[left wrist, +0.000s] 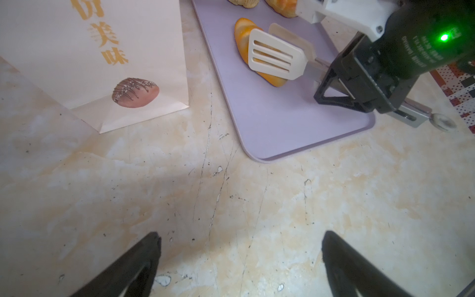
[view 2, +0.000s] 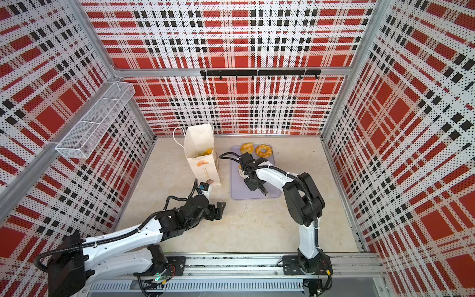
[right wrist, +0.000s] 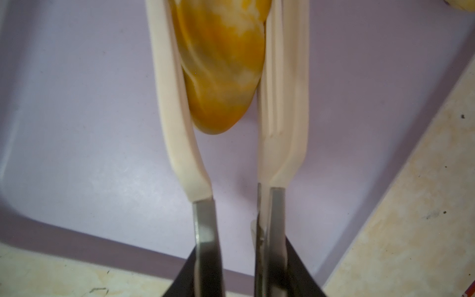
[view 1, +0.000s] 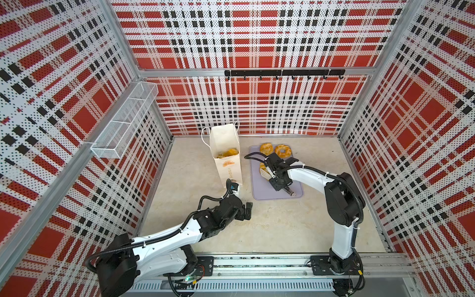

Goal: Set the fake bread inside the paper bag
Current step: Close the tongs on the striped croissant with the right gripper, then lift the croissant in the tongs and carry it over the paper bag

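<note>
A beige, marbled desk [view 1: 270, 226] with fine dark scratches forms the floor of the cell. On its right half lies a flat lilac tray [view 1: 259, 187] with rounded corners and a low rim. Over the tray are tongs [left wrist: 275, 57] with two cream blades on steel arms. The nearer blade is slotted, and the blades stand apart. The walls [view 1: 257, 33] are perforated panels in red, black and white plaid, framed by aluminium bars [view 1: 180, 72]. A white wire-mesh basket [view 1: 123, 120] with three compartments hangs on the left wall. A black hook rail [view 1: 284, 73] runs along the back wall. A metal track [view 1: 257, 267] crosses the front edge.
</note>
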